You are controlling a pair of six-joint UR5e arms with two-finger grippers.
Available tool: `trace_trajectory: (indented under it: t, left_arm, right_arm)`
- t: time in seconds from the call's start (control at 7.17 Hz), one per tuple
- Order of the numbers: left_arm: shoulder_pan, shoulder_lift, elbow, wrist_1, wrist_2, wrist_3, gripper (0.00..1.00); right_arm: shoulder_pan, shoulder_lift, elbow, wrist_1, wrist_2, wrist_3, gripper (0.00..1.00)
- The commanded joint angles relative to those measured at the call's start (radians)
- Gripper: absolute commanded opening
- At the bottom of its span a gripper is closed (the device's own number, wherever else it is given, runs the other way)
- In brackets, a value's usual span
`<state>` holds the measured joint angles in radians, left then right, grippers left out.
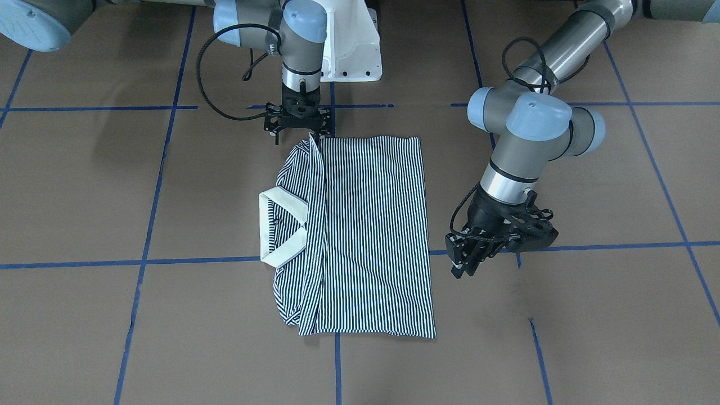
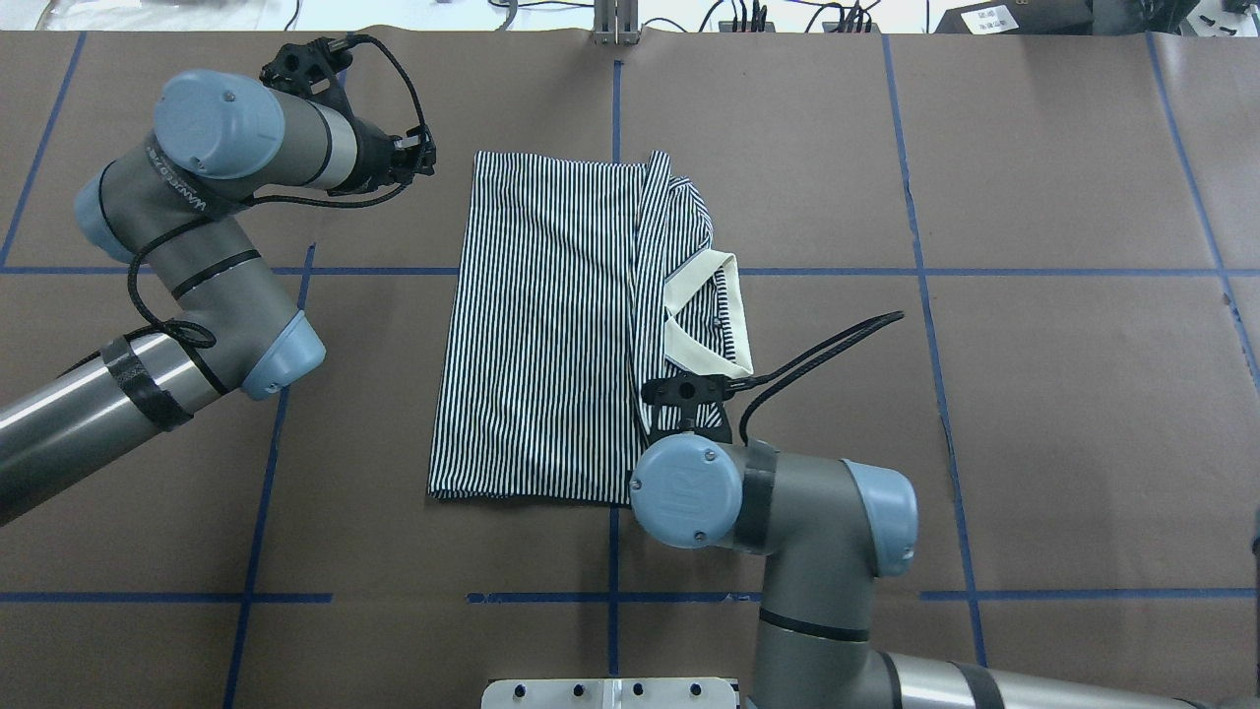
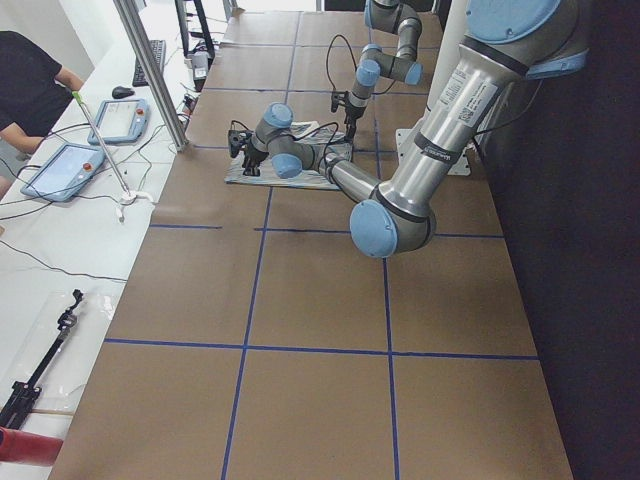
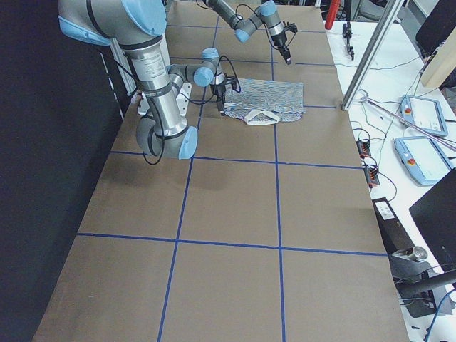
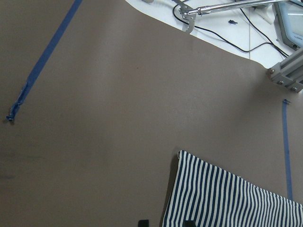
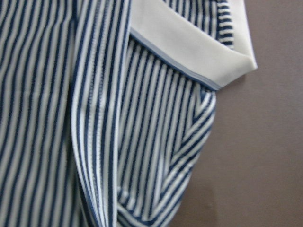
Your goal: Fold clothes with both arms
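Observation:
The striped polo shirt lies folded into a narrow rectangle mid-table, also in the overhead view. Its cream collar points to my right. My left gripper hovers beside the shirt's far hem corner, off the cloth. Its fingertips stand apart and empty at the bottom of the left wrist view, with the hem corner in front. My right gripper is down at the shirt's near shoulder edge, hidden under its wrist from overhead. The right wrist view shows cloth, the collar and bare table, and the gripper is open.
Blue tape lines cross the brown table cover. The white pedestal base stands at the robot's edge. Past the far edge, a side table holds tablets and cables, a person sits there, and a metal post stands.

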<state>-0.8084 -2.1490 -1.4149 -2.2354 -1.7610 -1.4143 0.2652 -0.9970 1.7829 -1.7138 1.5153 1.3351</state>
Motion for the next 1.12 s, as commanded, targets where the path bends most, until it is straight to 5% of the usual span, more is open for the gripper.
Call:
trace_trajectory:
  t: [0.0,0.28,0.56,0.98]
  left_arm:
    - [0.000,0.000,-0.002,0.002,0.000,0.000,0.37]
    - [0.000,0.000,-0.004,0.003,0.000,0.000,0.36]
    - [-0.002,0.001,-0.006,0.003,0.000,0.002,0.36]
    - [-0.003,0.001,-0.010,0.003,-0.002,0.002,0.36]
  right_arm:
    - [0.051,-0.162,0.131,0.000,0.041,-0.100,1.00]
    - [0.093,-0.117,0.101,0.006,0.042,-0.108,1.00]
    - [0.118,0.125,-0.128,0.022,0.042,-0.103,1.00]
    - [0.099,0.169,-0.209,0.026,0.046,-0.105,1.00]
